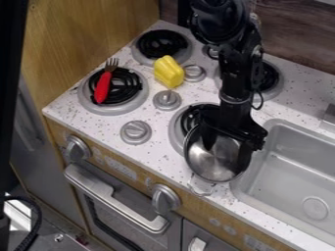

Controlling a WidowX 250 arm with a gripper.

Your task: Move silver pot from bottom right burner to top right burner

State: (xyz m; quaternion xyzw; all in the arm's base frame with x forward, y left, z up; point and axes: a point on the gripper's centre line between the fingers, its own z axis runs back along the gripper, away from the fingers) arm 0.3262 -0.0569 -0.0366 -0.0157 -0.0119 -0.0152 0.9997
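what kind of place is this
It looks like a toy or mock kitchen: a speckled counter with coil burners such as the one at the back left, a grey sink set into it, and an oven handle below.

The arm [234,61] is partly hiding the 2 o'clock burner [270,77]; the picture's edge is cropping the 4 o'clock sink [284,171].
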